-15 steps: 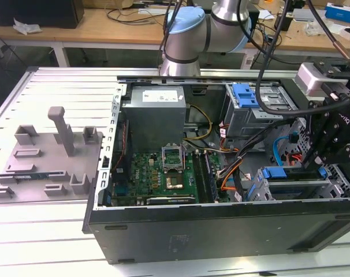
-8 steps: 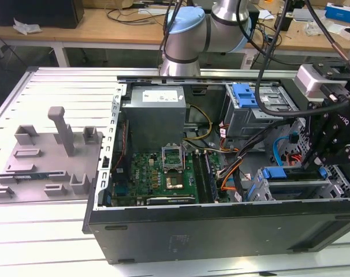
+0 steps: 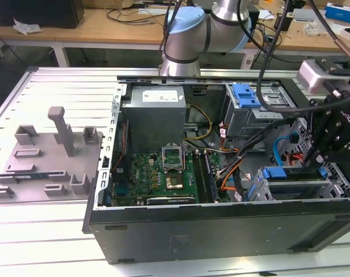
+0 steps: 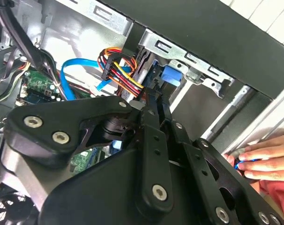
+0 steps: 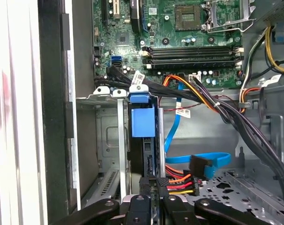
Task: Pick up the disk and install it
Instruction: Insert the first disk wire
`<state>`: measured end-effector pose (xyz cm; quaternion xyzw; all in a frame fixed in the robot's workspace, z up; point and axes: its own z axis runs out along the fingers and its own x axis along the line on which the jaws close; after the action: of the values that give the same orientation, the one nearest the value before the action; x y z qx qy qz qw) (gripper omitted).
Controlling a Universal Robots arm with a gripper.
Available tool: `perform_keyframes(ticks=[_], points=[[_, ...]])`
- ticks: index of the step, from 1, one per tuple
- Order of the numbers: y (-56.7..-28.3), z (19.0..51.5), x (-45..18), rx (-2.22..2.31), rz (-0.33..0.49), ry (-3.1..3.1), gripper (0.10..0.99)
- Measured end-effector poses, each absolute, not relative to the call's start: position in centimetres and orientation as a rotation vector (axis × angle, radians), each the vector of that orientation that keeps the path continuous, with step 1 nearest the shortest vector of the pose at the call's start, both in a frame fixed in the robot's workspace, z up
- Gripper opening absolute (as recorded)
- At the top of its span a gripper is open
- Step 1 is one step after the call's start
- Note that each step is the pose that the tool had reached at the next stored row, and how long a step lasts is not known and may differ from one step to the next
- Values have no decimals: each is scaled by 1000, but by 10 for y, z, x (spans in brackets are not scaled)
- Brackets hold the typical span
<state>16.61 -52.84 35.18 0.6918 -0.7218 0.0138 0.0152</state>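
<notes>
The grey-and-blue jointed robot arm (image 3: 189,40) reaches from the far side of the table over the open black metal computer case (image 3: 221,231). Its black gripper (image 3: 316,158) hangs over the case's corner at the exterior view's right, close to the front wall.

In both wrist views the gripper (image 5: 153,185) points straight along the disk (image 5: 143,123), a flat silver hard drive in a blue plastic carrier bracket. The disk (image 3: 293,183) stands on edge inside the grey sheet-metal drive cage (image 3: 261,190). The fingers are drawn narrow and pinch the disk's near end. In the second wrist view the gripper (image 4: 156,101) lines up with the carrier's blue tab (image 4: 172,75).

Room is tight. The cage wall (image 5: 100,140) runs just beside one face of the disk, with the case's black front wall beyond it. On the other face lies a connector with red, orange and yellow wires (image 5: 179,183), touching or nearly touching the fingers. A flat blue data cable (image 5: 198,159) loops beside it, and a thick black cable bundle (image 5: 235,117) crosses above. The green motherboard (image 5: 179,28) lies past the cage's far end.

In the second wrist view a person's hand (image 4: 266,157) rests outside the case, near the cage.
</notes>
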Motion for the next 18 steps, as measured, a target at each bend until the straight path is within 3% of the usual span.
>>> perform_keyframes(ticks=[18], points=[[-523,355,166,2147,45,-2250,169]])
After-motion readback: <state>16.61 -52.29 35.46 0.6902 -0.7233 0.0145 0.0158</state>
